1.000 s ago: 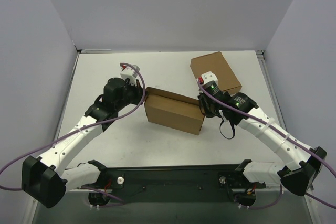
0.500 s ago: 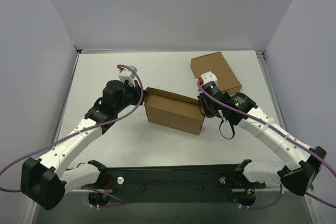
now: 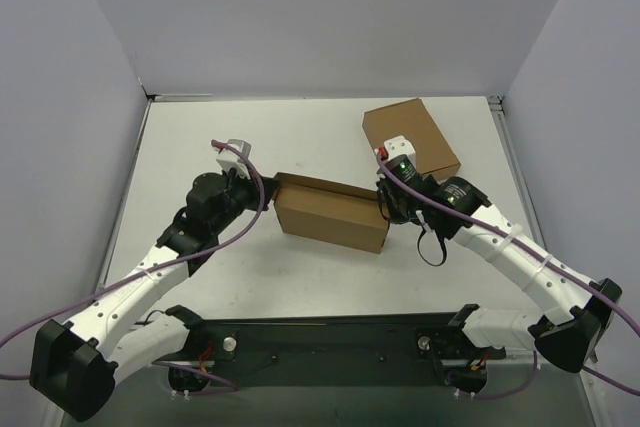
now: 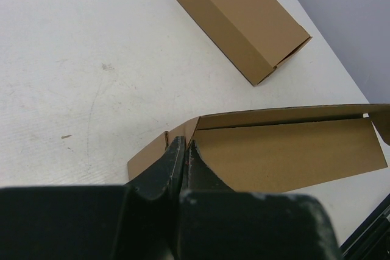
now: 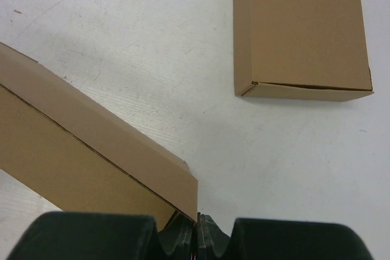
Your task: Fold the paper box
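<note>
Held above a scuffed white table (image 3: 200, 137) between pale walls (image 3: 320, 17), the paper box (image 3: 330, 217) is flanked by closed left gripper (image 4: 184, 150) and right gripper (image 5: 196, 220).

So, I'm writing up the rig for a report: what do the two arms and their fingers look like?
Both arms are alike: white tube-shaped links, as on the left arm, joined by bulky black joints and black bases. A purple cable runs along each. The right arm shows a small green light near its white wrist block. The fingers are matte black.
</note>
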Tool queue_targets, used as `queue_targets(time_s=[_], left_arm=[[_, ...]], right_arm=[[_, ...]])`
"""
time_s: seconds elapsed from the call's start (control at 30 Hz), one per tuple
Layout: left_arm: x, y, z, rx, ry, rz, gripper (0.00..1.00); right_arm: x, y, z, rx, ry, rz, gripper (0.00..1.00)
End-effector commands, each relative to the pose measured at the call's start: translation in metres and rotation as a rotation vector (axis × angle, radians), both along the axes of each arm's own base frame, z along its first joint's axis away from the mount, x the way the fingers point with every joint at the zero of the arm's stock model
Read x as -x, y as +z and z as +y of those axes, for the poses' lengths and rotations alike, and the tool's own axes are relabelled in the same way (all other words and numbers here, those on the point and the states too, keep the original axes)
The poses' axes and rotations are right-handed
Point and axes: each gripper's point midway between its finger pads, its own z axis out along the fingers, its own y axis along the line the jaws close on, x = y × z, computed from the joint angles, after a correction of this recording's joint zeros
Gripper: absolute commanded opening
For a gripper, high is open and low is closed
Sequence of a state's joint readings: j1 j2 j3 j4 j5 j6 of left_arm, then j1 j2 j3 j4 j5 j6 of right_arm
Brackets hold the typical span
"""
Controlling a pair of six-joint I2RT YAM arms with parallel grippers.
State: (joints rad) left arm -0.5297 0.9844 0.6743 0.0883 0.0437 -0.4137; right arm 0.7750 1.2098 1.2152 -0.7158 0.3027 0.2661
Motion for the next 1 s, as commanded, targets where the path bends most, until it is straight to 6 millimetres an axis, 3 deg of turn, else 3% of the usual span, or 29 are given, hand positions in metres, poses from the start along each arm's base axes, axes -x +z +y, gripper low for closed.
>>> queue_targets(time_s=[0.0,0.23,0.7,0.97], left_arm=[[0.033,-0.069,-0.001,-0.087,-0.054,0.221,0.00],[0.036,-0.072,-0.003,-0.103,-0.055,0.218,0.00],[0.039,-0.080,-0.012,-0.179,-0.089,0.218,0.00],[0.039,-0.084,-0.012,-0.205,-0.098,0.228,0.00]], right_arm=[[0.000,0.009,0.020,-0.109,-0.036,0.001,0.00],[-0.007,0.024,0.034,-0.223,-0.094,-0.002,0.00],[-0.034,0.017,0.047,-0.361,-0.166,0.114,0.00],[-0.048,0.019,0.044,-0.417,-0.200,0.151,0.00]])
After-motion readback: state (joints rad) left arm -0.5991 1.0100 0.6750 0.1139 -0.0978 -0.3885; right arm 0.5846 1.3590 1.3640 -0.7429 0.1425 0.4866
